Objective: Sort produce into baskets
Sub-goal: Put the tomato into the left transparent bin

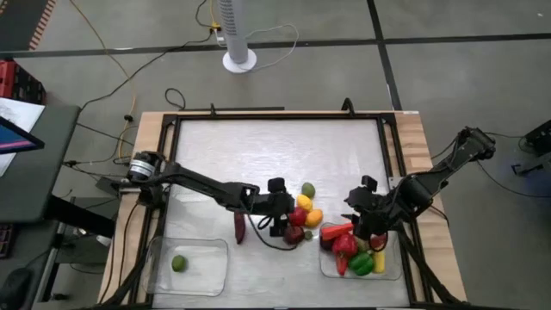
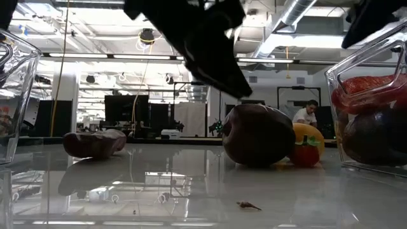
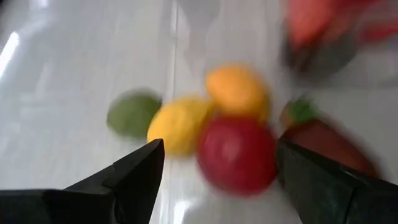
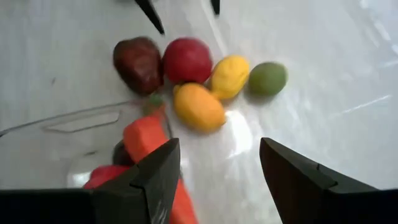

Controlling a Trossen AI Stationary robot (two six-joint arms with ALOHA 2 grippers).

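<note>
The table top [image 1: 258, 164] looks like smooth brushed metal, shiny enough to mirror the ceiling lights, with a bare pale wood border [image 1: 419, 155] around it. Both baskets [image 1: 215, 267] are clear, glassy plastic. The produce [image 4: 186, 60] is all glossy smooth plastic-looking stuff, and the gripper fingers [image 4: 155, 171] are matte black.

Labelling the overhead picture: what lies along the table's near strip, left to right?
Lime in the left basket → dark purple piece → left end effector → right basket of produce.
</note>
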